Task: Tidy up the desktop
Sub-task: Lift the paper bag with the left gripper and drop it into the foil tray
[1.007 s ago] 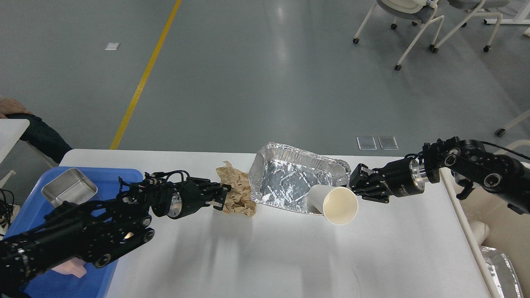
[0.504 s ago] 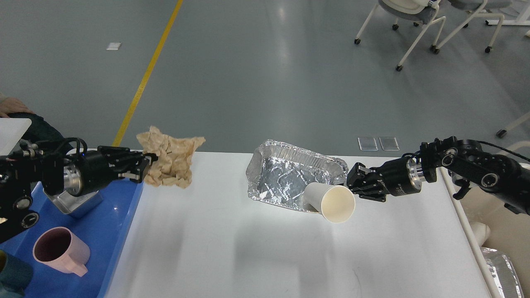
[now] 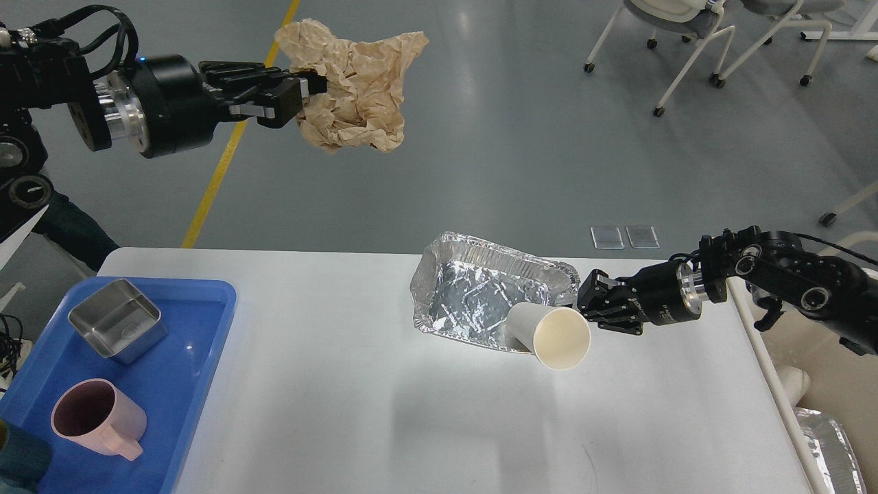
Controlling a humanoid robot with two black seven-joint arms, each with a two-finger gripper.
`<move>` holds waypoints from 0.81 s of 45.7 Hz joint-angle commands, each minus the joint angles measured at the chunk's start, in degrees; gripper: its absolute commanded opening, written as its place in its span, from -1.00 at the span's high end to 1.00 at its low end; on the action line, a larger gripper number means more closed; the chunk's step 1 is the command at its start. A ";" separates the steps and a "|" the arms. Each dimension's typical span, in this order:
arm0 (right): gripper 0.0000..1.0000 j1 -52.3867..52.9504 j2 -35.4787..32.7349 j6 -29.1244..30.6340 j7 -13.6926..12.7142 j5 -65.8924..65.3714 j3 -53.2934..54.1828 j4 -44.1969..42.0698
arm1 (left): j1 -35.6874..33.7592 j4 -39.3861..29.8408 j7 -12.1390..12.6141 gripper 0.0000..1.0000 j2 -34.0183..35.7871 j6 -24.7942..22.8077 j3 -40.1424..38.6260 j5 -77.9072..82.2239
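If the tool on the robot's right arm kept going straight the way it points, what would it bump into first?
Most likely the table top, beyond the white paper cup held in the right tool, with the foil tray behind it; depth is hard to judge.

Right pincer (image 3: 584,309): fingers too dark to separate. Foil object (image 3: 826,446) cut off at lower right. Teal item (image 3: 20,463) cropped at lower left.
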 commanded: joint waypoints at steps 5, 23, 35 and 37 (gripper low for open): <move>1.00 -0.10 0.19 0.00 0.00 -0.08 -0.15 0.26 | 0.25 1.02 0.20 0.98 -8.00 -0.27 3.81 0.95; 1.00 -0.19 -0.25 0.17 0.00 -0.08 -0.41 0.79 | 5.34 5.76 0.55 0.95 -19.87 -0.19 11.73 12.29; 1.00 -0.54 -0.07 0.08 0.00 -0.08 -0.41 0.87 | 9.74 6.29 0.55 0.83 -19.87 0.25 12.34 14.31; 1.00 -0.63 -0.16 0.08 0.00 -0.08 -0.41 0.96 | 10.35 6.55 0.55 0.76 -20.22 0.34 12.25 15.19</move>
